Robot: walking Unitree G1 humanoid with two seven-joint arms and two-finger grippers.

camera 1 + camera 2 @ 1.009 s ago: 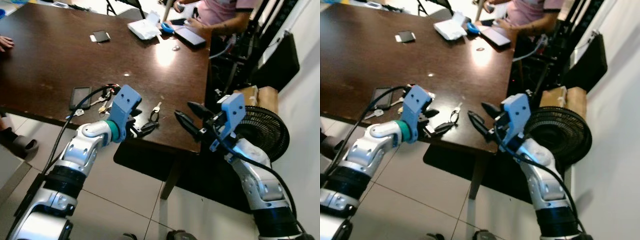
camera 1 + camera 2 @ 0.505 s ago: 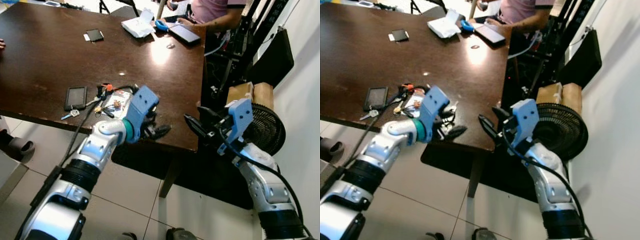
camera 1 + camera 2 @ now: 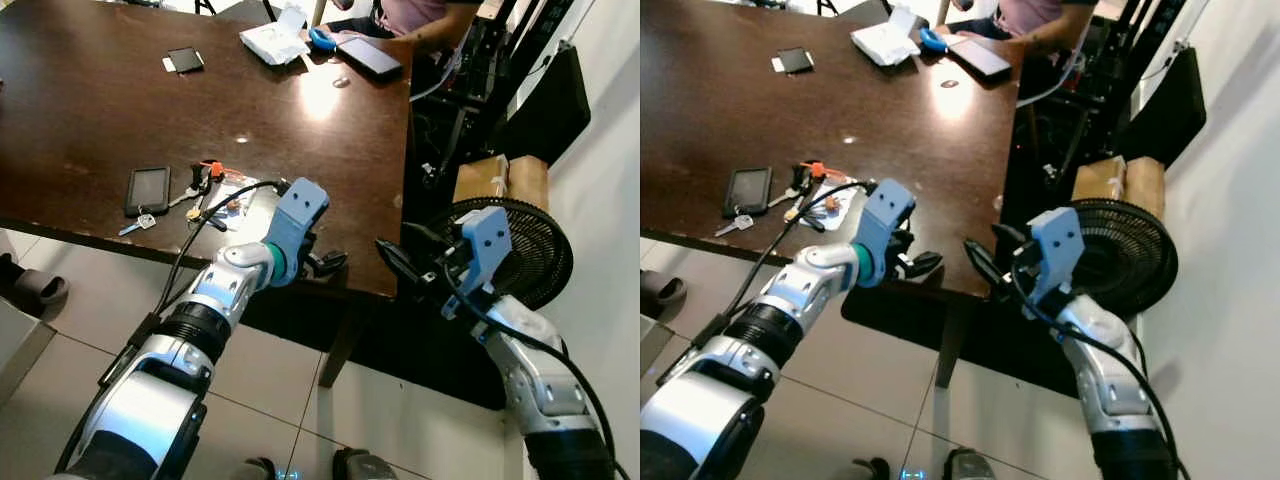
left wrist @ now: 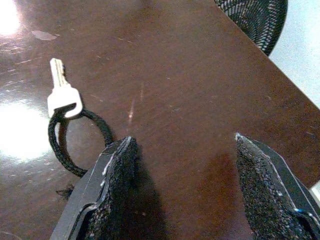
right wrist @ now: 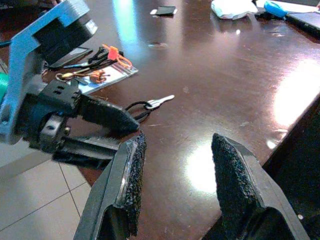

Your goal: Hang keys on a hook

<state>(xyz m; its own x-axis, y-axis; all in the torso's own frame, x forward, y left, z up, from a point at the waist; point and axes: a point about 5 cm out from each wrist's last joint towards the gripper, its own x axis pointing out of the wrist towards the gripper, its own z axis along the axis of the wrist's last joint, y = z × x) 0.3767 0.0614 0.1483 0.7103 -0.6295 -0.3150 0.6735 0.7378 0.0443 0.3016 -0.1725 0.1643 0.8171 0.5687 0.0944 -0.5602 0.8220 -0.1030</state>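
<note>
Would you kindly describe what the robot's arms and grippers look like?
Both arms are silver with black joint bands and black cables. The left gripper has a teal wrist ring; the right gripper matches it otherwise. Each carries a light-blue housing and two long black fingers with rough, gritty pads.

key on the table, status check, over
Left pincer open, low over the table edge, key on its black loop just ahead of one finger, ungripped. Right pincer open, off the table corner. No hook seen; nothing between pincer and key.
</note>
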